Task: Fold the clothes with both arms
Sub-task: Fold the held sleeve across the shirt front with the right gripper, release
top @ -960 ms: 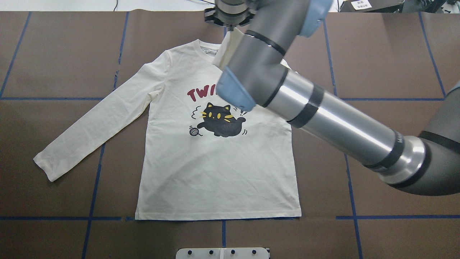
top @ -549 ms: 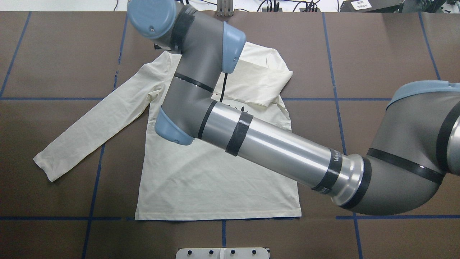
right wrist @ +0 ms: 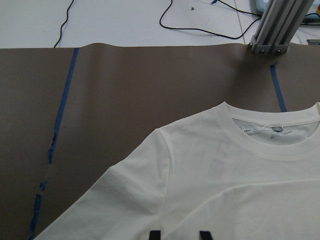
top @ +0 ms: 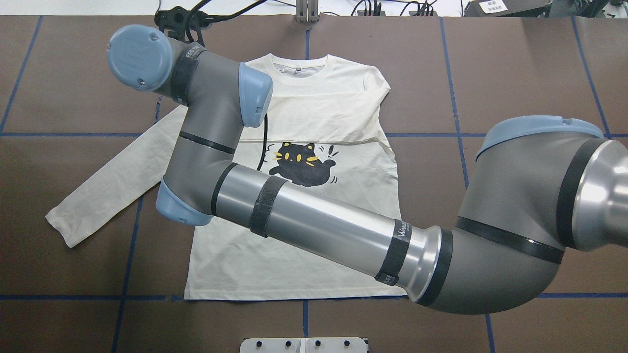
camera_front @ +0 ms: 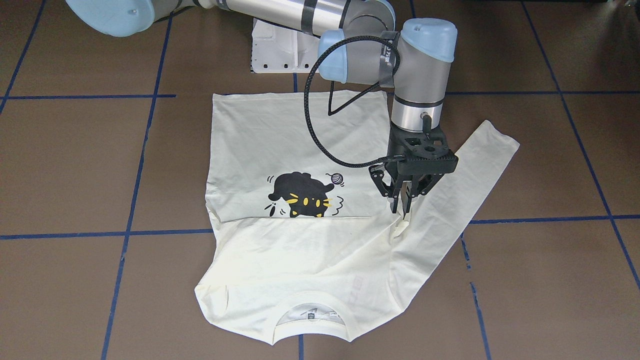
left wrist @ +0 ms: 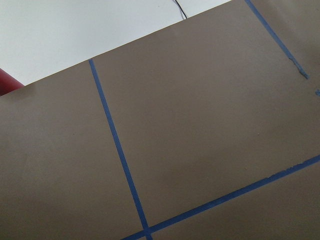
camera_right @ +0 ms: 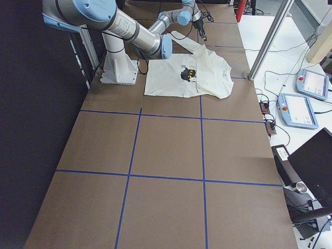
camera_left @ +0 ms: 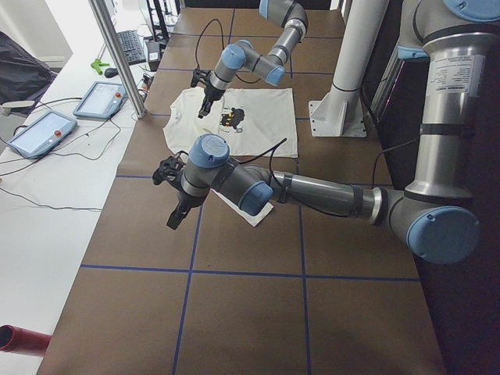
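Cream T-shirt (top: 294,255) flat on brown table (top: 539,73), cat print (top: 299,164) facing up, collar on side far from robot. One sleeve (top: 319,117) folded across chest, edge just above cat. Other sleeve (top: 108,191) stretched diagonally toward robot's left. Right gripper (camera_front: 400,209) pointing down at that sleeve's armpit, fingers (right wrist: 155,235) slightly parted, still holding a bit of shirt. Left gripper (camera_left: 175,215) over bare table beyond cuff; finger state impossible to tell.

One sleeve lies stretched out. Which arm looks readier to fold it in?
Probably the right: the right tool, just opening, hangs by the sleeve near its shoulder; the left tool is off over bare table.
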Available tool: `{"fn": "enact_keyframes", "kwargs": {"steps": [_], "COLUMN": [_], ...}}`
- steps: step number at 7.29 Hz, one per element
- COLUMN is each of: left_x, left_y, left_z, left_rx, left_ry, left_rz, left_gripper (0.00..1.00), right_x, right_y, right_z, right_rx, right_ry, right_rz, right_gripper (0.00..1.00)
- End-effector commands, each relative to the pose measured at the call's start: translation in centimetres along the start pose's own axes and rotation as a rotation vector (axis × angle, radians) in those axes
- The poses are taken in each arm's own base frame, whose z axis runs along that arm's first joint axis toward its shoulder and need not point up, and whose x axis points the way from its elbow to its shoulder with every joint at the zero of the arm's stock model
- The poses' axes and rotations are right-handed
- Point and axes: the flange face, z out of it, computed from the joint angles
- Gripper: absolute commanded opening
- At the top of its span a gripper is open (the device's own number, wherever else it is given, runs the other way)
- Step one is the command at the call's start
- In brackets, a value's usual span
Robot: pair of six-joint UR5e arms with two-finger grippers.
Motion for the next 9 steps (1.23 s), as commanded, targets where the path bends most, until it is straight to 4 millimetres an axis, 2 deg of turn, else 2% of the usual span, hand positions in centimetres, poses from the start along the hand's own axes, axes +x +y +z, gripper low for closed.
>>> {"fn": "enact_keyframes", "kwargs": {"steps": [1,3,4,5,6,7,8,9], "left_x": [0.6,1.6,2.9,5.2,9.1,11.3,12.8,16.0], "left_y": [-0.9,-2.5,-3.3,-3.5,-2.5,-1.6,0.6,2.3], "left_z": [-0.5,-1.4,-2.7,-2.3,1.3,3.4,4.4,4.6], "left_rx": [0.022,0.091,0.133,0.179,0.106,0.063,0.022,-0.003], "left_ry": [-0.001,0.014,0.040,0.081,0.161,0.190,0.208,0.223], "left_rz": [0.020,0.039,-0.047,-0.001,0.044,0.055,-0.012,-0.021], "left_gripper": [1.00,1.00,1.00,1.00,1.00,1.00,1.00,1.00], "right_x": [0.8,5.9,10.2,16.4,23.0,29.8,36.9,44.5], "right_y": [-2.6,-9.8,-12.4,-14.5,-16.4,-17.3,-16.9,-15.8], "right_z": [-0.4,-0.3,-0.1,0.0,0.4,1.4,2.1,1.9], "right_rx": [-0.027,-0.162,-0.217,-0.281,-0.336,-0.353,-0.358,-0.378], "right_ry": [-0.012,-0.040,-0.024,-0.010,-0.014,-0.007,-0.016,-0.045], "right_rz": [0.034,0.062,0.046,-0.027,-0.102,-0.148,-0.218,-0.276], "right_gripper": [0.99,1.00,1.00,1.00,1.00,1.00,1.00,1.00]}}
